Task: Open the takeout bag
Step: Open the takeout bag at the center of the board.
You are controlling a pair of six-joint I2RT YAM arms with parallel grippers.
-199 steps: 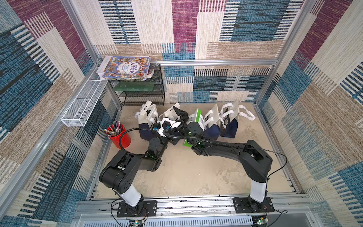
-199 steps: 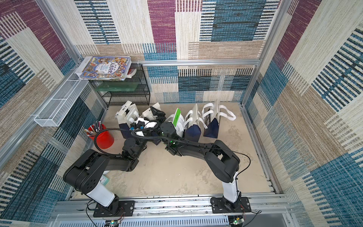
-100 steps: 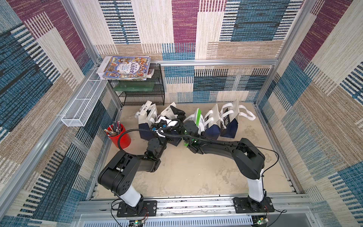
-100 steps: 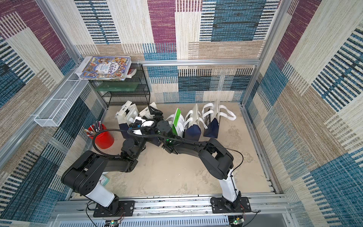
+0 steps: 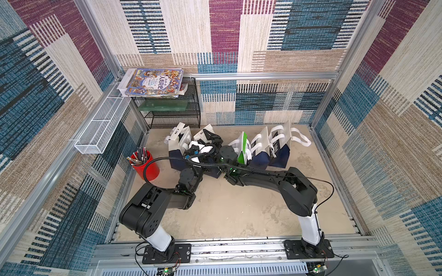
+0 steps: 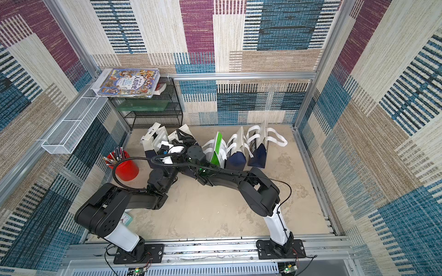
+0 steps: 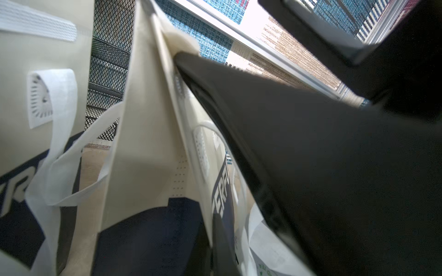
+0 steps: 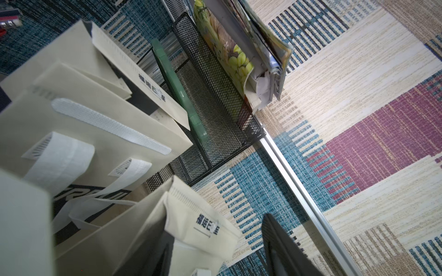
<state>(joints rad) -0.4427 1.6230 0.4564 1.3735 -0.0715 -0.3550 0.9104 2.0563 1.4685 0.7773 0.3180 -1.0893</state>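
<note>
1. Far left: red pen cup [image 5: 149, 170], upright.
2. Second in the row of bags [image 5: 278, 156]: takeout bag [image 5: 200, 136], standing beneath both arms.
3. Left gripper [image 7: 186, 62] pinched tight on its cream wall.
4. Right gripper [image 8: 215, 248] spread, top flap between the fingers.

- Book [image 5: 153, 82] on the wire rack [image 5: 172, 114], far left corner of the tabletop: large dark blue Chinese title. First character looks like 人; the rest is not sure.
- Takeout bag [image 8: 181, 239]: short line of blue Chinese characters above a thin rule on the top flap. Reading uncertain.
- Neighbouring bag [image 8: 153, 90]: same blue print on its flap. Lower down are slanted outlined letters, partly covered, maybe "RRA".
- Left wrist view: white block letters on the takeout bag's navy band [image 7: 221, 191], cut off, "ERR" or "ERF".
</note>
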